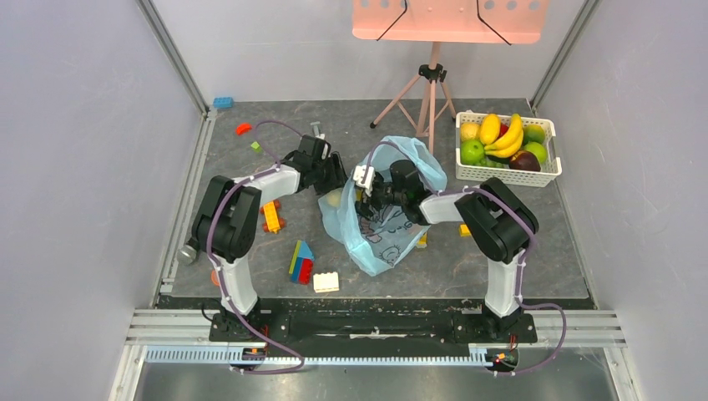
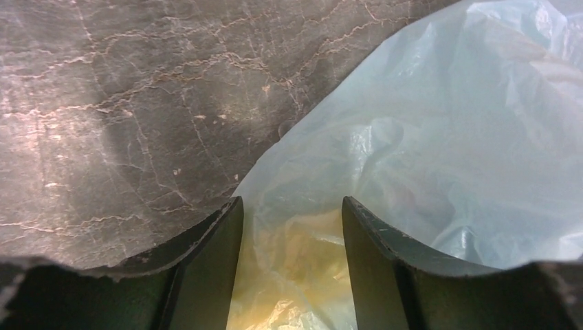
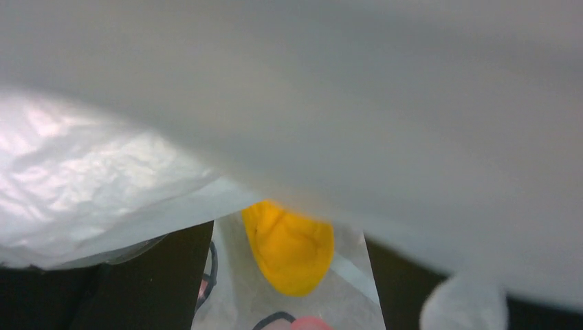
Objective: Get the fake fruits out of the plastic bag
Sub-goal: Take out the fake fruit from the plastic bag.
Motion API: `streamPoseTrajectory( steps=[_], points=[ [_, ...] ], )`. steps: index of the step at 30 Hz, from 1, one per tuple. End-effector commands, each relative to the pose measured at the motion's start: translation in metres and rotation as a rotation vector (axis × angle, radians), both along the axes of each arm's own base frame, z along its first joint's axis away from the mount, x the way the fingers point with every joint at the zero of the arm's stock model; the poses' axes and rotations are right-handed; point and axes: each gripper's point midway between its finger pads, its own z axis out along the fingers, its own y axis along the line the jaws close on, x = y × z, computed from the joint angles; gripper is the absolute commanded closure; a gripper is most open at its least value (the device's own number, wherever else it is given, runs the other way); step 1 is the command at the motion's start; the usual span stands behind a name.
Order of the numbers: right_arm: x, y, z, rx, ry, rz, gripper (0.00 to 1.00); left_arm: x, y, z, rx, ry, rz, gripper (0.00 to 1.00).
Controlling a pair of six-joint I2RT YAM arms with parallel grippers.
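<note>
Thin, crinkly, translucent light-blue plastic bag (image 1: 391,236) w/ cartoon print lay mid-table on the dark grey tabletop (image 1: 518,251), between the two arms. Left gripper (image 2: 292,206) was at the bag's left edge, jaws apart and straddling the film. A pale yellow lump (image 2: 302,282) showed thru the plastic between its fingers (image 2: 213,261). No pinch visible, so it read as released. Right gripper (image 3: 289,230) was inside the bag's mouth, reaching in from the right, jaws wide apart, holding nothing. A glossy yellow-orange rounded plastic fruit (image 3: 289,251) sat between them, touching neither finger, w/ film draped close over the lens. Whether that fruit and the lump were the same item, couldn't tell. White slotted plastic basket (image 1: 501,175) stood far right, close to the bag, filled w/ bananas, green & dark fruit. Coloured building blocks (image 1: 302,261) lay scattered left of the bag.
</note>
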Motion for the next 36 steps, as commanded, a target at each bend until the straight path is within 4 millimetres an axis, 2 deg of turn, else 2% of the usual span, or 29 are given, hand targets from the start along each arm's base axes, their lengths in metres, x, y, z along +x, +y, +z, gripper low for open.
streamPoseTrajectory(
  steps=[1,6,8,13,18,30,35,36],
  points=[
    [0.003,0.011,-0.004,-0.031,0.052,0.067,0.20,0.006,-0.013,0.011,-0.020,-0.035,-0.084,0.40],
    [0.005,0.016,-0.014,-0.065,0.121,0.084,0.23,0.003,-0.018,0.009,-0.028,-0.027,-0.104,0.46],
    [0.006,0.017,-0.017,-0.079,0.147,0.082,0.27,0.003,-0.018,0.009,-0.030,-0.025,-0.106,0.47],
    [0.007,0.013,-0.026,-0.117,0.195,0.061,0.46,0.003,-0.018,0.011,-0.029,-0.030,-0.105,0.47],
    [0.003,0.007,-0.022,-0.123,0.199,0.038,0.60,0.003,-0.016,0.012,-0.028,-0.036,-0.098,0.47],
    [-0.025,-0.025,0.020,-0.078,0.181,-0.074,0.65,0.001,-0.007,0.017,-0.008,-0.058,-0.066,0.48],
    [-0.037,-0.039,0.026,-0.063,0.178,-0.128,0.65,-0.004,-0.009,0.024,-0.040,-0.066,-0.071,0.48],
    [-0.039,-0.040,0.027,-0.057,0.179,-0.129,0.65,-0.006,-0.010,0.028,-0.055,-0.069,-0.074,0.45]
  ],
)
